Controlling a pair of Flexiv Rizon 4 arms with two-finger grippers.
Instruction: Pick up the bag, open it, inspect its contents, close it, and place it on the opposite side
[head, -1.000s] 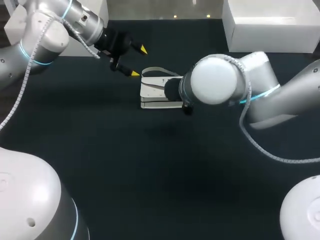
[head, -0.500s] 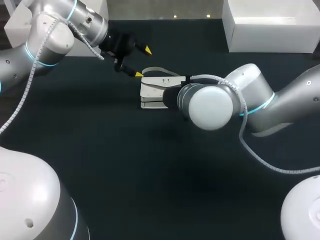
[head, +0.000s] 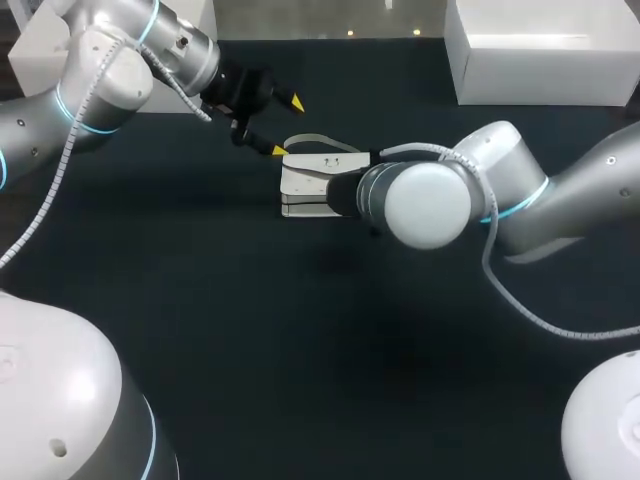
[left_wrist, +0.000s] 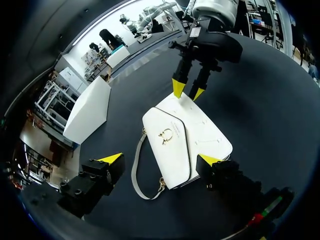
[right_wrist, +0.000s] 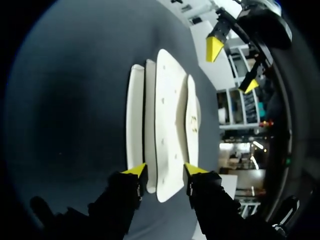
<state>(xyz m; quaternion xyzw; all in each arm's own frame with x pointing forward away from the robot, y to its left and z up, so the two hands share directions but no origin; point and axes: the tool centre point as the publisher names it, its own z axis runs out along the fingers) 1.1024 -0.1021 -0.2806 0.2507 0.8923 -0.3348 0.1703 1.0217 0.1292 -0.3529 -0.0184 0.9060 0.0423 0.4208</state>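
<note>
A white bag (head: 305, 182) with a grey strap (head: 320, 140) lies flat on the dark table. In the right wrist view my right gripper (right_wrist: 165, 171) has its yellow tips against the bag's (right_wrist: 170, 125) near end from two sides, shut on it. In the head view that gripper is hidden behind my right arm's wrist (head: 420, 205). My left gripper (head: 285, 126) hangs open just past the bag's far left corner. In the left wrist view the bag (left_wrist: 200, 142) and its strap (left_wrist: 137, 170) lie ahead of the left gripper's (left_wrist: 160, 160) wide-spread fingers, and the right gripper (left_wrist: 188, 91) pinches the bag's opposite edge.
A large white box (head: 540, 50) stands at the back right of the table, and another white box (left_wrist: 90, 110) stands off the bag's strap side. Bare dark tabletop (head: 300, 350) stretches in front of the bag.
My right gripper's fingers have come together onto the bag's end while its wrist swung down and right. The left gripper has edged slightly toward the bag.
</note>
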